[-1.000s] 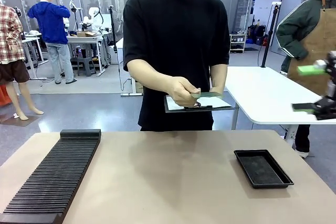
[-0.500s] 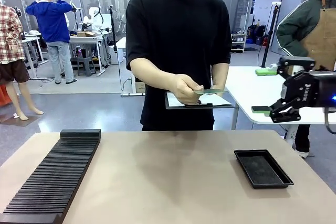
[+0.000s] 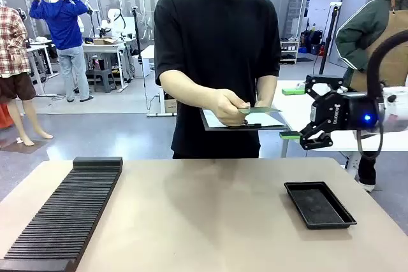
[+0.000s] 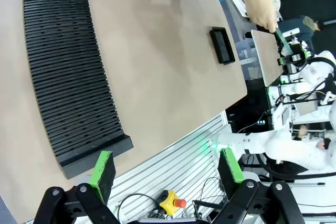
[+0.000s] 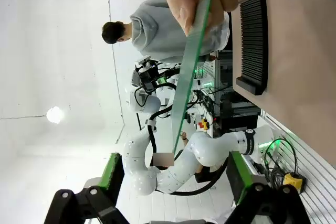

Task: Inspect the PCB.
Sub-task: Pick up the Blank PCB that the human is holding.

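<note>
The PCB is in the person's hand, held flat beyond the table's far edge and raised above it, just over a clipboard. The right gripper hangs beyond the table's far right edge, its fingers spread wide and empty, just short of the PCB. The left gripper hovers high above the table's near edge, equally wide and holding nothing.

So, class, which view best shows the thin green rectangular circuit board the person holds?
Right wrist view: the green circuit board is close and large, though edge-on. Front view shows it small, held level; left wrist view, a distant sliver.
</note>
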Robot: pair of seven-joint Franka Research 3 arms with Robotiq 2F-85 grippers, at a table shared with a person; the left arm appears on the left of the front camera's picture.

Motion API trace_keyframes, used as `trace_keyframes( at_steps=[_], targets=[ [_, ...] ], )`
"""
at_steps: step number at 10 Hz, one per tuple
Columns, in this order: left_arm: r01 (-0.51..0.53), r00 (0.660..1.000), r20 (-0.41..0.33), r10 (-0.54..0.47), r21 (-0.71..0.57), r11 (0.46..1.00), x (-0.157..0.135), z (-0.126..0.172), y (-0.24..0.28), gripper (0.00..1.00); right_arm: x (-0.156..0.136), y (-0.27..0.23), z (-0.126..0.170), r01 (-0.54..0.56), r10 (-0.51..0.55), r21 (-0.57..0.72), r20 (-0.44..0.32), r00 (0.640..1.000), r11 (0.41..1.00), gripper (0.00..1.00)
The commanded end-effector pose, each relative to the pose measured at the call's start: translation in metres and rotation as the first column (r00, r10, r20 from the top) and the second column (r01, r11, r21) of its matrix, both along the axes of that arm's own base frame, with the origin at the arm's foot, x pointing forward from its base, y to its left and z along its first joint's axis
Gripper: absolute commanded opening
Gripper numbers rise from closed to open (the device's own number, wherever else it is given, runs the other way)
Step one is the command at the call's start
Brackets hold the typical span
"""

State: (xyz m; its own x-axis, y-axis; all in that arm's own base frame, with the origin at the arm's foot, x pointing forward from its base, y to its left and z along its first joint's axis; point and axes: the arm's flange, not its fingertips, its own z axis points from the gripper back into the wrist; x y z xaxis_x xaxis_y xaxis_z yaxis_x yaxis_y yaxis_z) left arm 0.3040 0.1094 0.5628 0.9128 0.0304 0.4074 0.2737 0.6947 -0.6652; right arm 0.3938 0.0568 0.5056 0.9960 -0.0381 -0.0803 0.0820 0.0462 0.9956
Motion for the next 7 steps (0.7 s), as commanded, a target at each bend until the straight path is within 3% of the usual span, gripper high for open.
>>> trace_keyframes(
  at_steps=[1,4,5,6,7],
  targets=[
    [0.004,1.000,-0.009,-0.004,0.014,1.000,0.001,0.003,0.001,1.00,0.018,0.012,0.007,-0.017,0.018,0.025,-0.037,0.999,1.000,1.00],
    [0.004,1.000,-0.009,-0.004,0.014,1.000,0.001,0.003,0.001,1.00,0.026,0.029,-0.002,-0.051,0.052,0.027,-0.040,0.998,0.998,1.00],
    [0.004,1.000,-0.009,-0.004,0.014,1.000,0.001,0.003,0.001,1.00,0.027,0.033,-0.004,-0.068,0.069,0.043,-0.018,0.997,0.997,0.92],
    [0.004,1.000,-0.009,-0.004,0.014,1.000,0.001,0.003,0.001,1.00,0.027,0.037,-0.006,-0.077,0.077,0.050,0.000,0.997,0.996,0.49],
    [0.004,1.000,-0.009,-0.004,0.014,1.000,0.001,0.003,0.001,1.00,0.028,0.039,-0.006,-0.071,0.071,0.051,-0.004,0.997,0.996,0.32]
  ],
)
